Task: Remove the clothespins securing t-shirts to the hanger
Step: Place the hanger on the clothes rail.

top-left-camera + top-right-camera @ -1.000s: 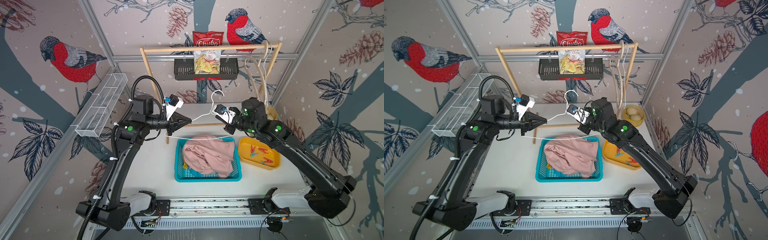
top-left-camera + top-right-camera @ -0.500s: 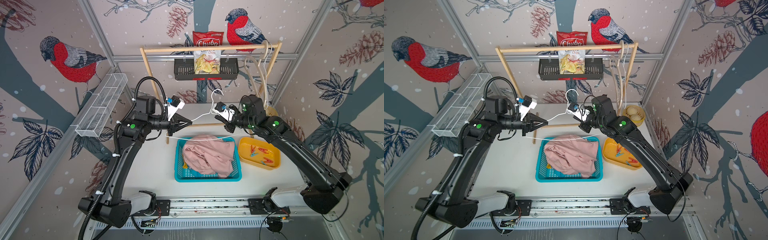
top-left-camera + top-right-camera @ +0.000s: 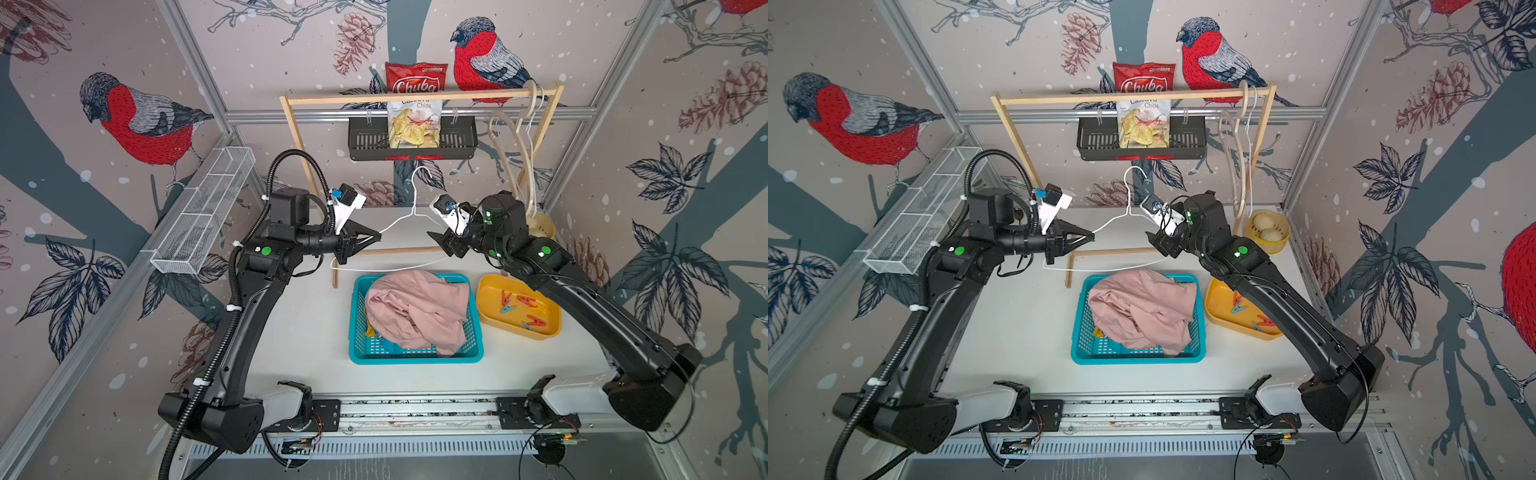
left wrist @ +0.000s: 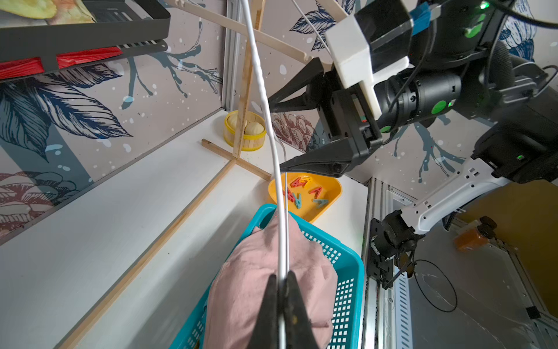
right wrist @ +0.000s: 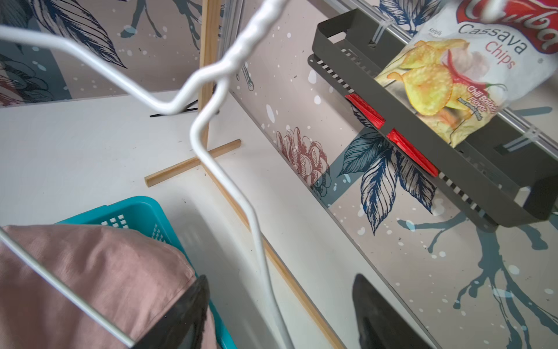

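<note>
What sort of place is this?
Probably a robot test booth dressed as a laundry corner: two black arms at a white table, a wooden clothes rack, and a teal basket of t-shirts.

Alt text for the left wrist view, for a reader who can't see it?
The left gripper, shut, pinches a bare white wire hanger that runs away from the camera, with the right gripper open close beside the wire. Behind it, a pink t-shirt lies heaped in a teal basket, next to a yellow tray of red and blue clothespins.
</note>
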Robot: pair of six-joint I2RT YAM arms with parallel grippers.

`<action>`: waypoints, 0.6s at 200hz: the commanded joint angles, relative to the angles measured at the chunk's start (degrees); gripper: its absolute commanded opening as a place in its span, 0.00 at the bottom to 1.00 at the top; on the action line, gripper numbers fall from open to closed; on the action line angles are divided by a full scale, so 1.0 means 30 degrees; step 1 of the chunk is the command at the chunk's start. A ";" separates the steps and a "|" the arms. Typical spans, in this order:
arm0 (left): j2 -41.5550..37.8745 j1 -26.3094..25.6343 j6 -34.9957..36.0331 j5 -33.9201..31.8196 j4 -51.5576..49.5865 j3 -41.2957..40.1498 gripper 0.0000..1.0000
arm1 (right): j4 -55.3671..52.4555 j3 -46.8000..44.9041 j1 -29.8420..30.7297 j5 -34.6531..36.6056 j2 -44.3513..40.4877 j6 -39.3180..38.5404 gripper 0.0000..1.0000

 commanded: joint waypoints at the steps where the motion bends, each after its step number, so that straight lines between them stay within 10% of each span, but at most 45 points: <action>1: 0.0005 0.0052 -0.1168 -0.1228 0.1886 -0.0069 0.00 | 0.1626 -0.0094 0.0037 0.1246 -0.0122 0.0461 0.80; 120: -0.0734 0.0235 -0.4154 -0.8606 0.6537 0.1756 0.00 | 0.3189 -0.0877 0.0187 0.0404 -0.1742 0.1512 0.95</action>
